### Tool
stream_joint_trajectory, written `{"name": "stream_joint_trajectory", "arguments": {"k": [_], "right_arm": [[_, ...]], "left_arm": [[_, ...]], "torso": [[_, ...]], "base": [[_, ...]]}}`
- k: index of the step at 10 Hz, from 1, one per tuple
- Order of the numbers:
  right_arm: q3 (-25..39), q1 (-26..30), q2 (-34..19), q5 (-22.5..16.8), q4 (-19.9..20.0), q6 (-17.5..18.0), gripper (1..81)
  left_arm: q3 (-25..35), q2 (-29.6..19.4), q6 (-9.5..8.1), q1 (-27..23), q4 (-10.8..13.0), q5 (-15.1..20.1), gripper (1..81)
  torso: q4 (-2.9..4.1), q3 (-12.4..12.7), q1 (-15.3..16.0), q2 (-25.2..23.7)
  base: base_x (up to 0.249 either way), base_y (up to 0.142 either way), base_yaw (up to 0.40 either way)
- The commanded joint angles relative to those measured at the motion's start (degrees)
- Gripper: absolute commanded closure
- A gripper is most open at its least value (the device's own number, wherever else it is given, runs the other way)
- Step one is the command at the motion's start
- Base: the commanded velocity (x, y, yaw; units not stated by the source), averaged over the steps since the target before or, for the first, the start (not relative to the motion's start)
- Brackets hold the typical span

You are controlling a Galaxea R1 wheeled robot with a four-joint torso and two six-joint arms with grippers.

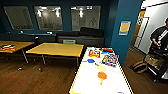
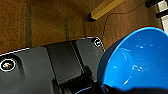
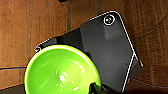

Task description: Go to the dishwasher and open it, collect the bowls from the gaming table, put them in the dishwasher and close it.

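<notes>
A blue bowl [image 2: 135, 60] shows large in the left wrist view, above the wooden floor, with my left gripper [image 2: 101, 88] shut on its rim. A light green bowl [image 3: 61, 71] shows likewise in the right wrist view, my right gripper [image 3: 96, 88] shut on its edge. The gaming table [image 1: 85, 82], white-topped with yellow edges, stands straight ahead in the head view. Blue [image 1: 91, 60], pale green [image 1: 101, 68] and orange [image 1: 102, 75] round shapes lie on it; I cannot tell whether any is a bowl. The dishwasher is out of view.
Coloured boxes [image 1: 110, 59] lie at the gaming table's far end. Two yellow-wood tables [image 1: 56, 49] stand to the left, a dark counter [image 1: 80, 37] behind them. A person [image 1: 160, 37] stands at the right by a doorway, with a bag [image 1: 140, 67] on the floor.
</notes>
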Motion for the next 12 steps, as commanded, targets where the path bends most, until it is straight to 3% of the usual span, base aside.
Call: {"name": "stream_joint_trajectory", "arguments": {"k": [1,6,12], "right_arm": [[-0.95,2.23,-0.37,-1.96,-1.05,-0.41,81.1],[-3.06,2.14,1.22,-2.05,-1.84,-0.49,81.1],[-3.24,2.15,1.66,-2.14,-2.02,-0.58,81.1]], "left_arm": [[1.29,-0.4,0.66,-3.62,0.54,0.85,81.1],[-3.45,1.63,0.66,-2.74,0.8,0.76,81.1],[-4.34,2.24,0.66,-2.65,1.33,0.85,81.1]], "torso": [[0.0,0.0,0.07,0.0],[0.0,0.02,0.07,-0.05],[0.0,0.02,0.07,-0.05]], "base": [[-0.112,0.0,0.0],[-0.112,0.0,0.0],[-0.112,0.0,0.0]]}}
